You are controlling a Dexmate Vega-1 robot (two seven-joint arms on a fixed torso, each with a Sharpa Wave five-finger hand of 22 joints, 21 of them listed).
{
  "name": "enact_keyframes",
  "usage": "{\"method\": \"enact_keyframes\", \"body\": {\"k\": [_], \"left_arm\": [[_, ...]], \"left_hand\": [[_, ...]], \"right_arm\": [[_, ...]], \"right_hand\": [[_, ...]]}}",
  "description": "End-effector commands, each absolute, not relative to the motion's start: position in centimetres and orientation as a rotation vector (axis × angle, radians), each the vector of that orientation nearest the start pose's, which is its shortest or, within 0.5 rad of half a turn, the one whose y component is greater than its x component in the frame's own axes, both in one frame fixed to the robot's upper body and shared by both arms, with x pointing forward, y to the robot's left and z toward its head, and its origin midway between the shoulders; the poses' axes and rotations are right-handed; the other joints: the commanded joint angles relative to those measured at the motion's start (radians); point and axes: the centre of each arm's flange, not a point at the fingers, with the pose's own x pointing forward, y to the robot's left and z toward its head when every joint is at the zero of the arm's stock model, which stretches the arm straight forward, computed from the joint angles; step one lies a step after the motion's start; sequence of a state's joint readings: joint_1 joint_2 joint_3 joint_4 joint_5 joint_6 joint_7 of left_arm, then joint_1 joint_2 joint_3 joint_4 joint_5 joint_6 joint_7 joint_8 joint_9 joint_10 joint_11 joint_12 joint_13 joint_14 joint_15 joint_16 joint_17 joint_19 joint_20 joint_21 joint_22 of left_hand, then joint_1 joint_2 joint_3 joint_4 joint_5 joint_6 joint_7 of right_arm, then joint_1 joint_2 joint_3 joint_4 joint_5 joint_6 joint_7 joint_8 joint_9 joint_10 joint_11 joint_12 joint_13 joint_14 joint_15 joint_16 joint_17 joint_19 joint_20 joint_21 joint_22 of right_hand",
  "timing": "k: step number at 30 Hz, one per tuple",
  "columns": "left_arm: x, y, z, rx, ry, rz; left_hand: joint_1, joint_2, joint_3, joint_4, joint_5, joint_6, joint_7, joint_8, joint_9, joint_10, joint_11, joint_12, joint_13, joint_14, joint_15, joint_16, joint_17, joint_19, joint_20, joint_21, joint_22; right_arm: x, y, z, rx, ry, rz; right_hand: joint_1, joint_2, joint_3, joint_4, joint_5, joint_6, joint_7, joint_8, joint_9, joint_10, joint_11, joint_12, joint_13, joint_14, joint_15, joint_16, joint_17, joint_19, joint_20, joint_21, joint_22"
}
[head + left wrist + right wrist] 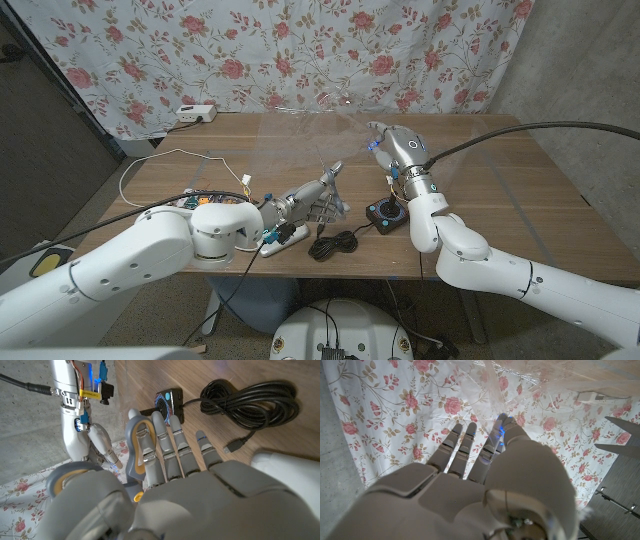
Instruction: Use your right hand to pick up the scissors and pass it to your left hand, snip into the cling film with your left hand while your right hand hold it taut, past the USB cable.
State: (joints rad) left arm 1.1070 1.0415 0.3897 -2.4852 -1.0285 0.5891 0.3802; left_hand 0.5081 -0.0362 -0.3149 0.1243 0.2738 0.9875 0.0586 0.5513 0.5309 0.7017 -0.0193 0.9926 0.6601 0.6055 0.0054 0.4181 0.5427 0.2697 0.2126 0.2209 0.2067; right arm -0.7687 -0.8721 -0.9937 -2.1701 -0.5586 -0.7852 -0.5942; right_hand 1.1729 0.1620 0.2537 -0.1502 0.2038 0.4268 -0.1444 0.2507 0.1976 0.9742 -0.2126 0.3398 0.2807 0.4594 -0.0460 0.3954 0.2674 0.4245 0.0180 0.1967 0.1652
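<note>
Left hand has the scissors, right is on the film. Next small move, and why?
Probably ease the left hand forward so the open scissors reach the cling film. The right hand already pinches the film up, and the blades look short of it.

Table (520, 190): wood, brown, visible grain, low sheen. Behind the table, curtain (300, 50): matt cloth, printed with roses. Above the table, cling film (300, 125): clear, thin plastic, crinkled, glossy highlights. Scissors (330, 178): grey metal blades, dull shine. USB cable (335, 245) on the table's near edge: black, smooth sheath. Left hand (310, 203) and right hand (395, 143): smooth grey-white plastic shells, satin finish.
</note>
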Motion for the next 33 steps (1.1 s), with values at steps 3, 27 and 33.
{"method": "enact_keyframes", "body": {"k": [3,27,33], "left_arm": [[43.0,16.1,-3.6,0.314,-0.15,-0.466],[42.9,13.9,-6.4,0.303,-0.052,-0.572],[43.0,13.6,-6.8,0.3,-0.031,-0.589]], "left_hand": [[0.0,0.004,-0.005,0.002,-0.003,-0.006,0.021,-0.005,0.004,0.002,-0.005,0.009,0.003,0.0,0.004,0.003,-0.001,0.004,0.003,0.0,0.002],[0.001,0.006,-0.004,0.002,-0.003,-0.007,0.02,-0.01,0.01,0.002,-0.007,0.01,0.002,0.0,0.003,0.004,-0.001,0.003,0.003,0.0,0.003],[0.001,0.007,-0.004,0.002,-0.003,-0.005,0.018,-0.012,0.008,0.001,-0.008,0.01,0.002,0.001,0.003,0.004,-0.002,0.003,0.003,0.0,0.003]], "right_arm": [[49.5,-14.6,-1.2,-1.286,-0.833,-0.415],[49.7,-14.6,-1.0,-1.289,-0.84,-0.422],[49.8,-14.6,-1.1,-1.29,-0.836,-0.421]], "right_hand": [[0.013,-0.001,-0.002,0.001,0.004,0.004,0.005,-0.007,0.006,-0.004,-0.002,0.008,0.002,-0.002,-0.176,0.006,0.001,0.007,0.004,-0.003,0.004],[0.015,-0.001,-0.005,0.001,0.005,0.004,0.006,-0.01,0.007,-0.002,-0.002,0.008,0.002,-0.003,-0.176,0.006,0.002,0.005,0.005,-0.004,0.004],[0.015,-0.001,-0.005,0.001,0.005,0.004,0.007,-0.011,0.007,-0.002,-0.002,0.009,0.002,-0.003,-0.176,0.006,0.002,0.005,0.005,-0.004,0.004]]}}
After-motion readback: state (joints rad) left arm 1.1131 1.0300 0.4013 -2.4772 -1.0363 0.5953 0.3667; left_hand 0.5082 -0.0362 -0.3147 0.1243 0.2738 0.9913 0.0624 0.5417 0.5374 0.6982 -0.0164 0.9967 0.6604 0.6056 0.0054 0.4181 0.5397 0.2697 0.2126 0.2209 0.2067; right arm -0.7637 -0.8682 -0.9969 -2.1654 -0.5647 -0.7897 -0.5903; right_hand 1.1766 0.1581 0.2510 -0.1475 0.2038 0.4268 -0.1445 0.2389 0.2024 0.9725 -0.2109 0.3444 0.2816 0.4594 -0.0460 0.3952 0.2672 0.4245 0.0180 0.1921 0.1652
